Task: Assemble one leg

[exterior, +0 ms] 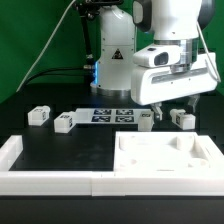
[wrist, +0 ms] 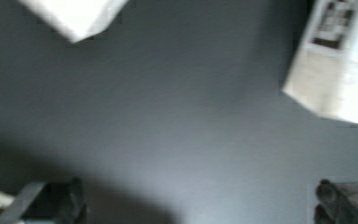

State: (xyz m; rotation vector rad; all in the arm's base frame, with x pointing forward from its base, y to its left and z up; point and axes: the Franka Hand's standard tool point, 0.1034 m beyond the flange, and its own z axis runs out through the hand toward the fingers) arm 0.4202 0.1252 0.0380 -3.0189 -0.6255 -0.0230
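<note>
Progress looks early, by my reading; no leg is lifted, none is fitted to the tray (exterior: 150, 168), and the whole of the grasp, carry and fixing appears to be left.

End effector (exterior: 172, 105) hangs above the table (exterior: 75, 150) with its fingers spread wide and nothing between them; the wrist view shows the same, end effector (wrist: 197, 200) empty, with only bare dark table between the two fingers (wrist: 51, 200).

Nearest leg (exterior: 146, 120) lies on the table just below the end effector and a little to the exterior view's left of it; second leg (exterior: 183, 119) lies just below it on the other side; neither touches the fingers as far as I can tell. Far legs (exterior: 40, 115) lie well apart from the end effector, toward the exterior view's left, beside the marker board (exterior: 112, 115). The tray sits on the table nearer the camera than the end effector, its recesses apparently unfilled.

Which leg is meant to be taken I cannot tell; the end effector stands between the two near ones.

Fingertips are dark against a dark table in the exterior view, so their height over the table is hard to judge. The wrist view is blurred; a white corner (wrist: 78, 18) and a white block (wrist: 336, 70) are cut off at its edges, and I cannot say which parts they are.
</note>
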